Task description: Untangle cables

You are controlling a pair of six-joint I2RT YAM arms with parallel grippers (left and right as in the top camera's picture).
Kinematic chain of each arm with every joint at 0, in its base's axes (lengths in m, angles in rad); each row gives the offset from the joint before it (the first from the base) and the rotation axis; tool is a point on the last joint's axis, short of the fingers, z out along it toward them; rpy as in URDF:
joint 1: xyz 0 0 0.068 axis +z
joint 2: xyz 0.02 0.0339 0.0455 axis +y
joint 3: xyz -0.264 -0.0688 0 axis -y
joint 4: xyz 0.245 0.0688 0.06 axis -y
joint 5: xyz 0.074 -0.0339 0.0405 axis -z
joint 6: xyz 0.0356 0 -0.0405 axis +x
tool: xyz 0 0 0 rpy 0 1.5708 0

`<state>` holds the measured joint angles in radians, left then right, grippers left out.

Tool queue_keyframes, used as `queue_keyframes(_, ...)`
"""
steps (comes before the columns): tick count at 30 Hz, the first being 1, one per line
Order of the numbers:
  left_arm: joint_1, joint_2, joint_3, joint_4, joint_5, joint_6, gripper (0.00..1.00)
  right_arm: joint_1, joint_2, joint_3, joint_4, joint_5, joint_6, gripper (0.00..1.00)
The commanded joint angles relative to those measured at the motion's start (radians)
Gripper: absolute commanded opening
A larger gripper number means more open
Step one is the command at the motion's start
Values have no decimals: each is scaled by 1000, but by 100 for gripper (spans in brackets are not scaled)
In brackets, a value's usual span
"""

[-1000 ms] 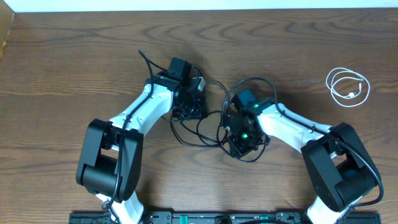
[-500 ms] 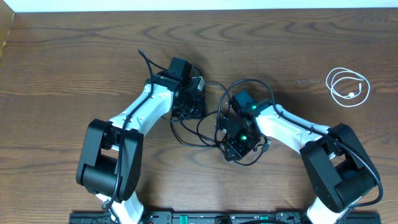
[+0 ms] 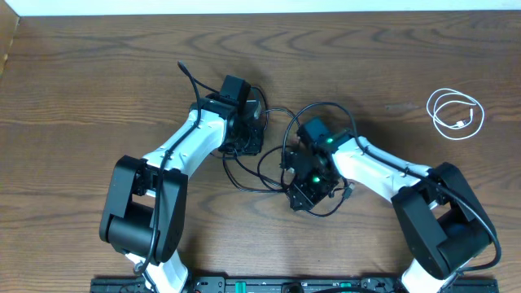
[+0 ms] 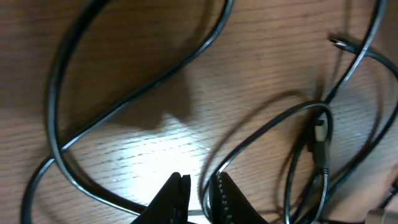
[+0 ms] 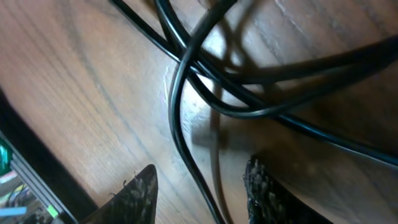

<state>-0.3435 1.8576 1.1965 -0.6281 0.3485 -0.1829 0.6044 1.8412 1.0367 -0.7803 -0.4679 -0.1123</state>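
At the middle of the table (image 3: 81, 81), a black cable (image 5: 186, 62) is lying tangled between both grippers.
The left gripper (image 4: 198, 190) is pinching one strand in nearly closed jaws; the right gripper (image 5: 199, 186) is hanging released, jaws apart astride another strand. The white cable (image 3: 464, 122) is lying coiled near the right edge.

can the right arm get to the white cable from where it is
Probably yes: the white cable lies alone on the table to its right, nothing between, and the right gripper stands open, gripping nothing.
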Motion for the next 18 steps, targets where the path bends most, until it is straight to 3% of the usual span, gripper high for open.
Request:
queue_keyframes(1,-2,13,-2,-3,-47,6,17,51,10,15,10,75,64,41)
queue_keyframes(6,1,13,-2,-4,-55,7,17,85,10,29,9,103,64,36)
queue_keyframes(14,2,13,-2,-4,-77,6,17,87,10,30,18,139,100,3)
queue_keyframes(18,2,13,-2,-4,-77,7,17,86,10,30,13,144,116,1)
